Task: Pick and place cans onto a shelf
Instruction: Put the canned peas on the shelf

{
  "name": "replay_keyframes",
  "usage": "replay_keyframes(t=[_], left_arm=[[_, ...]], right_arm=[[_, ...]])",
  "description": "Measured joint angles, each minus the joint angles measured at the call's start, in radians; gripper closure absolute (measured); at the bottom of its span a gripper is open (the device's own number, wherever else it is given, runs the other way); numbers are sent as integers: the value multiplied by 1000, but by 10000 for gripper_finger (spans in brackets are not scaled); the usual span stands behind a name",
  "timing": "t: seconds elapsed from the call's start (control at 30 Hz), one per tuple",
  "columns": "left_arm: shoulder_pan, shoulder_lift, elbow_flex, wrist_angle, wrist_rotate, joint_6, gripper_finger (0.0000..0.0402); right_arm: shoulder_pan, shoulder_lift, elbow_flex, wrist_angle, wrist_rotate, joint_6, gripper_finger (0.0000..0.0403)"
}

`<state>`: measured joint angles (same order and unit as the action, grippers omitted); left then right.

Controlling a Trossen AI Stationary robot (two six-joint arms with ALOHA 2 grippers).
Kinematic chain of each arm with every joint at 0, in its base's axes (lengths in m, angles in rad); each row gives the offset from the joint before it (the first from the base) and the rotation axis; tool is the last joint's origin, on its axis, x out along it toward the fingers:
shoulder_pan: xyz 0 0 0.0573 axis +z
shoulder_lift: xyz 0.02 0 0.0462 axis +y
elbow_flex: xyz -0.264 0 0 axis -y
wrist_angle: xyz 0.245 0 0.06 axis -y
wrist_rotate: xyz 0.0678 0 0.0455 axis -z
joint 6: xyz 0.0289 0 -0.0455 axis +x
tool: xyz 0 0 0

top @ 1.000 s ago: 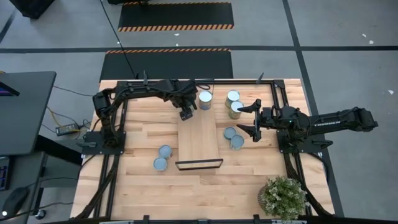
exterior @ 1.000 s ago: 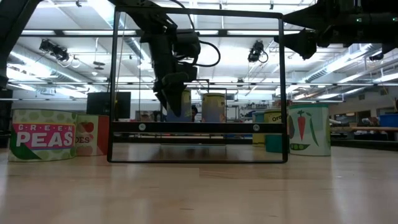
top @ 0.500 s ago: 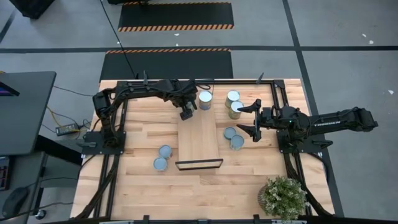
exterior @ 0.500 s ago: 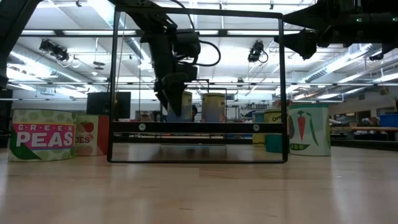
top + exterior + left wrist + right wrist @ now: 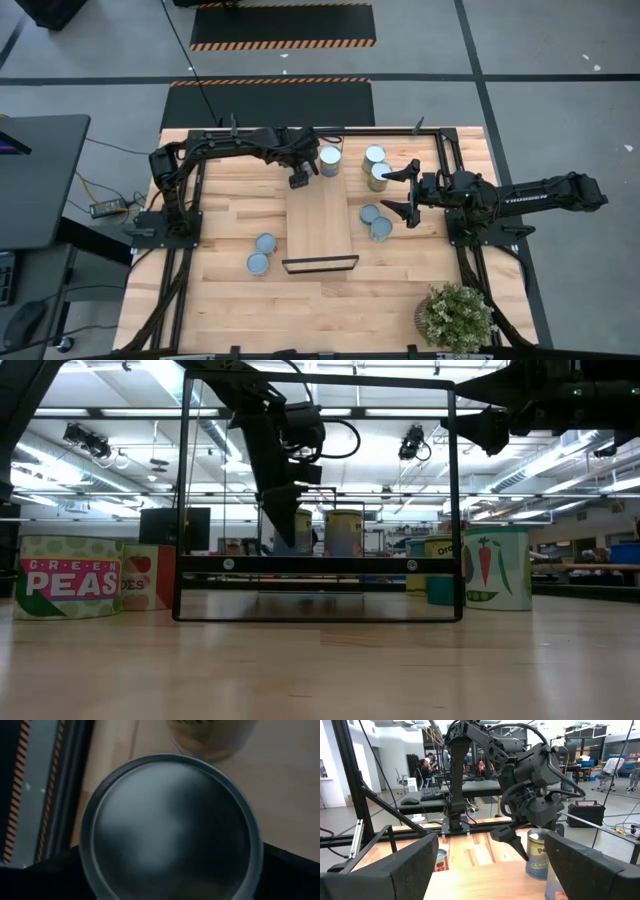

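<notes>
Can (image 5: 170, 827) sits just beyond left gripper (image 5: 299, 180) — fingers apart.

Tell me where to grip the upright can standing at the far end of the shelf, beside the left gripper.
Grip the can across its round side wall, probably from straight above. It stands upright with its flat lid facing up, and the left gripper hovers just beside it, over the shelf end. Another can stands close to its side, but fingers can likely straddle it.
</notes>
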<state>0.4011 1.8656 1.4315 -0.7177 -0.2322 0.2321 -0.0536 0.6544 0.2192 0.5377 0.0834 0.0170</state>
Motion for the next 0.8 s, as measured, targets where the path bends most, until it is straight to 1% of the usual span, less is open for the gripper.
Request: replay_keyframes(t=[0.23, 0.5, 0.8], left_arm=[[-1, 0, 0, 20, -12, -4, 8], [-13, -11, -1, -88, -10, 15, 8], [-17, -36, -1, -110, -8, 16, 8]], right_arm=[[0, 0, 0, -5, 0, -1, 31], [-1, 0, 0, -15, 0, -3, 31], [-2, 0, 0, -16, 3, -2, 31]])
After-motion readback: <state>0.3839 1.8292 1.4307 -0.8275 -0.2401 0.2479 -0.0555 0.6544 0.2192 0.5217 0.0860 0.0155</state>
